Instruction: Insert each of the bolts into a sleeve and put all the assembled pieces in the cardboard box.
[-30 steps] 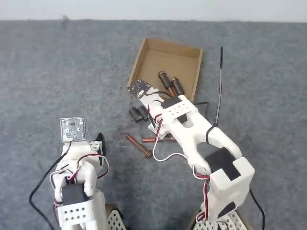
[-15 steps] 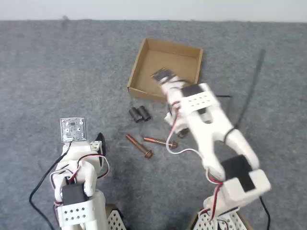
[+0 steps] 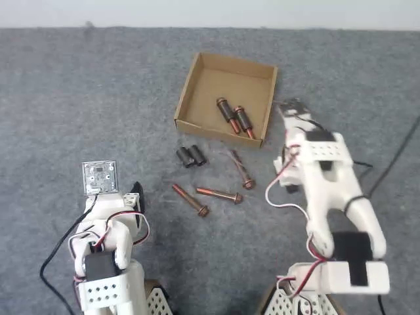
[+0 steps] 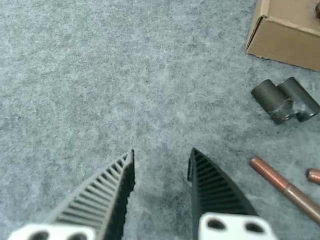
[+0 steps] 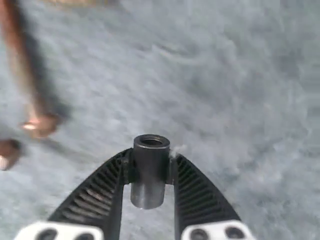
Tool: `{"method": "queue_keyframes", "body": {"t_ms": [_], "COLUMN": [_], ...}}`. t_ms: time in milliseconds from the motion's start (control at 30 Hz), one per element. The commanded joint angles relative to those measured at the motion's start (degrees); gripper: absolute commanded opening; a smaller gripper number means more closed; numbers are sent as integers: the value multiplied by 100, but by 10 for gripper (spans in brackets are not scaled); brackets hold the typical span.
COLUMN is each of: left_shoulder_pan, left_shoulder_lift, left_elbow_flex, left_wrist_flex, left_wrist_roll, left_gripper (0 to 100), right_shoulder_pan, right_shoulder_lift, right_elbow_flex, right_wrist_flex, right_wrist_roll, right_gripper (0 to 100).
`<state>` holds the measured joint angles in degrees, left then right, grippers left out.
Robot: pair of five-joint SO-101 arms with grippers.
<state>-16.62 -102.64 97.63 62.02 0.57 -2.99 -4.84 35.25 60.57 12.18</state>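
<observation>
Here, by the near edge of the counter, our left end effector gapes empty. Mid-counter lie two loose sleeves and three bolts, the cardboard box beyond toward the far edge. Rightward, our right end effector clamps a sleeve across its barrel; we judge it rigid, light, slick metal, best held mid-length, bore clear.

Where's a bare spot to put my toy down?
Bare mat lies left of the box, beyond the left claw, and behind the box. It is crowded in front of the box, where sleeves and bolts lie.
</observation>
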Motion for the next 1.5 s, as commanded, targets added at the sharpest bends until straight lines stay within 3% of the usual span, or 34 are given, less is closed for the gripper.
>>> {"method": "queue_keyframes", "body": {"t_ms": [0, 200, 400, 700, 1033, 1300, 1467], "left_shoulder_pan": [0, -26, -211, 492, 1196, 2295, 3015], "left_shoulder_lift": [-62, -79, -53, 158, 2198, 4334, 5459], "left_elbow_flex": [-101, -101, -127, -910, -1991, -3398, -3767], "left_wrist_flex": [-18, -18, -651, -273, -308, 334, 308], "left_wrist_roll": [-114, -1345, -993, -1213, -1240, -1204, -1196], "left_gripper": [169, 167, 167, 167, 169, 169, 167], "right_shoulder_pan": [426, 998, 1490, 1631, 1736, 2070, 2062], "right_shoulder_lift": [-743, -1279, -1138, -848, -840, -840, -840], "right_elbow_flex": [440, 1169, 1486, 1477, 1486, 1486, 1486], "right_wrist_flex": [-356, -690, -1042, -1051, -1244, -1385, -1385], "right_wrist_roll": [-53, -132, -360, -325, -167, -79, -79], "right_gripper": [6, 6, 6, 6, 6, 6, 6]}}
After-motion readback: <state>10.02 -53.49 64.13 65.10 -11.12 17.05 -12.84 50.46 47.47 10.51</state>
